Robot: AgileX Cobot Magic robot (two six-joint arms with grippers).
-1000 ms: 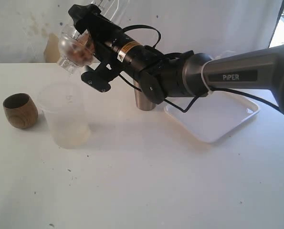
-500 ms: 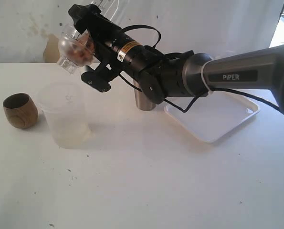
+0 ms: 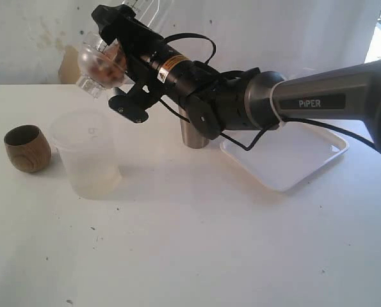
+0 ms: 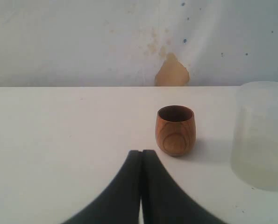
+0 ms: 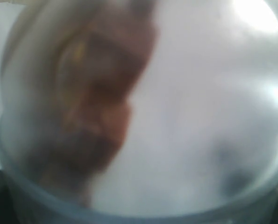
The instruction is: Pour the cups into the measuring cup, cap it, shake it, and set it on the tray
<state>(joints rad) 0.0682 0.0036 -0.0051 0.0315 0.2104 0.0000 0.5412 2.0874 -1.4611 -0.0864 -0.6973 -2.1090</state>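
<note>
Only what is in the measuring cup (image 3: 95,64) has moved, and just a tiny bit. The cup sits just as high as a moment ago, and the brown bits (image 3: 107,61) inside have shifted. They are still in the cup, so I think the pouring is not done.

Far left, the wooden cup (image 3: 27,148) stands on the table (image 3: 209,243), at 9 o'clock from the frosted cup (image 3: 88,157). The left gripper (image 4: 141,186) points at the wooden cup, with its fingers pressed together and holding nothing.

Up at 12 o'clock from the frosted cup, the right gripper (image 3: 116,64) hugs the tipped measuring cup from both sides. I cannot tell if a lid is on.

The steel tumbler (image 3: 191,135) stands behind the arm. At its 3 o'clock lies the tray (image 3: 305,160) with nothing on it, so the last step is not done.
</note>
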